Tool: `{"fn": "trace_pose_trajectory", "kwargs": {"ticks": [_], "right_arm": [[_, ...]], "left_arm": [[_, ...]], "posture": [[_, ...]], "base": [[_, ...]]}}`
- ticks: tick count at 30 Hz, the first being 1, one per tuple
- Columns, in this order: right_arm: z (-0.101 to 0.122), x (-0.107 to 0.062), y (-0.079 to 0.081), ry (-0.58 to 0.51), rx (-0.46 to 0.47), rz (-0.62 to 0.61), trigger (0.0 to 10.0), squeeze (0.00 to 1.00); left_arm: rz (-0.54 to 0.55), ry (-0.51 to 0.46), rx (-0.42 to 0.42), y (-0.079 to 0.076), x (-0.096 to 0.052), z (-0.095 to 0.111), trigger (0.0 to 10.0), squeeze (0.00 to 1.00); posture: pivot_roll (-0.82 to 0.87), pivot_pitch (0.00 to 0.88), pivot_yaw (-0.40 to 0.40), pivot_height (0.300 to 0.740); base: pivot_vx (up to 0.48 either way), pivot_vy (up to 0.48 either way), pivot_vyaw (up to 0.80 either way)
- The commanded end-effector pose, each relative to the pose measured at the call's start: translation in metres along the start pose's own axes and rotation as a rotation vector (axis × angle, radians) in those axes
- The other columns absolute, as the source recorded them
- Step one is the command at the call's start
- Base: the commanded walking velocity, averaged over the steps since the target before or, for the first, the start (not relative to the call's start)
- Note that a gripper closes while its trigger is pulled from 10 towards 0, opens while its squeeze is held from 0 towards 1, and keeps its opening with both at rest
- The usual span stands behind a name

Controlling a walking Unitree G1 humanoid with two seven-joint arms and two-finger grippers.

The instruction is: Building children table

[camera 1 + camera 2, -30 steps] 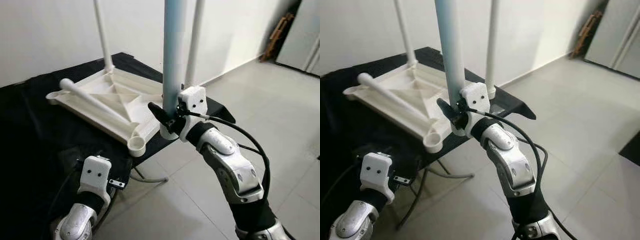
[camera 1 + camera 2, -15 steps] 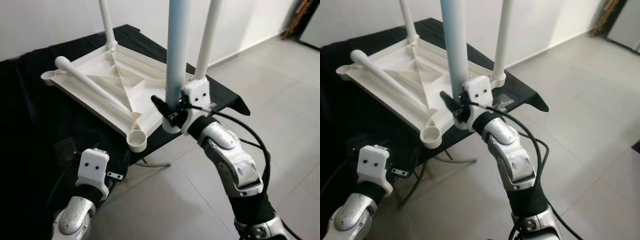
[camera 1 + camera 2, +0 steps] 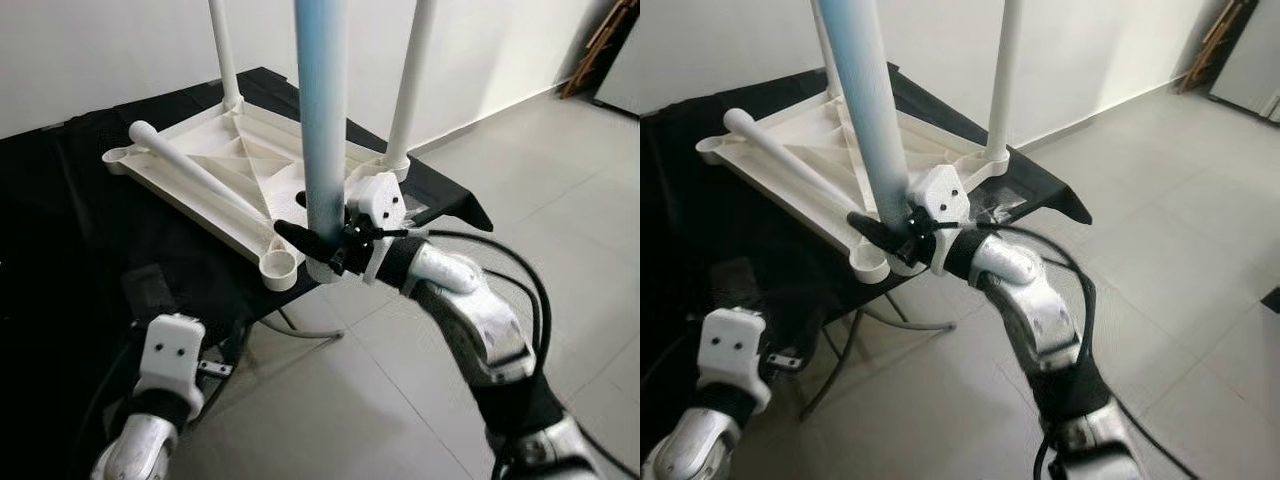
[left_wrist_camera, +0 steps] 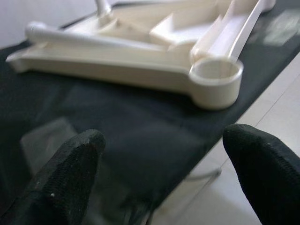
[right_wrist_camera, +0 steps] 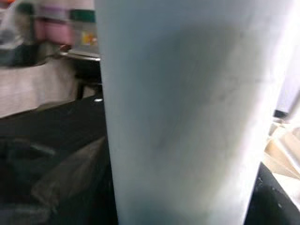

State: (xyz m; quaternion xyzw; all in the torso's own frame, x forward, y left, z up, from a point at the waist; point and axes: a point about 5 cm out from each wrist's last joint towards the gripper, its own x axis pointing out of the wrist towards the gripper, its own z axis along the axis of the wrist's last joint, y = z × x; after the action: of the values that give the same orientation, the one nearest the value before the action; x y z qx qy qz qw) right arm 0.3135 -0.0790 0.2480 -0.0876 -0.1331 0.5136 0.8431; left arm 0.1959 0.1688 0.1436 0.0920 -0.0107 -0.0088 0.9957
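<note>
We see the white children's table top (image 3: 232,170) lying upside down on a table (image 3: 70,230) draped in black cloth, with two white legs (image 3: 410,80) already standing upright in its far corner sockets, toward twelve and one o'clock. A third loose leg (image 3: 190,185) lies flat across the ribbed underside. The empty corner socket (image 3: 280,265) sits at the near edge of the top.

Our right end effector (image 3: 318,243) is clamped around the lower end of a pale blue-white leg (image 3: 322,120), holding it upright just beside that empty socket, toward three o'clock of it. Whether the leg's foot touches the top we cannot tell.

Our left end effector (image 4: 164,164) hangs low at seven o'clock, fingers (image 4: 65,173) spread wide and holding nothing, facing the empty socket (image 4: 215,82).
</note>
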Motion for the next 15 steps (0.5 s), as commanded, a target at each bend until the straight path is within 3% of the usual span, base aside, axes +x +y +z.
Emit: {"fn": "trace_pose_trajectory", "kwargs": {"ticks": [1,4,12,15], "right_arm": [[0.005,0.003,0.001,-0.049,0.018,0.091,10.0,0.00],[0.007,0.007,-0.003,-0.075,0.076,0.262,10.0,0.00],[0.017,0.011,-0.012,-0.122,0.125,0.425,10.0,0.00],[0.020,0.015,-0.020,-0.113,0.096,0.467,10.0,0.00]], "left_arm": [[0.015,0.002,0.023,0.003,-0.004,0.002,10.0,0.00],[0.023,0.000,0.053,0.003,-0.011,0.006,10.0,0.00],[-0.006,-0.019,0.063,-0.001,-0.021,0.013,10.0,0.00],[-0.023,-0.029,0.051,-0.002,-0.024,0.017,10.0,0.00]], "posture": [[0.02,0.196,0.019,0.740],[0.03,0.231,0.021,0.740],[0.04,0.287,0.026,0.740],[0.05,0.314,0.027,0.740]], "base": [[0.000,0.000,0.00],[0.000,0.000,0.00],[0.000,0.000,0.00],[0.000,0.000,0.00]]}}
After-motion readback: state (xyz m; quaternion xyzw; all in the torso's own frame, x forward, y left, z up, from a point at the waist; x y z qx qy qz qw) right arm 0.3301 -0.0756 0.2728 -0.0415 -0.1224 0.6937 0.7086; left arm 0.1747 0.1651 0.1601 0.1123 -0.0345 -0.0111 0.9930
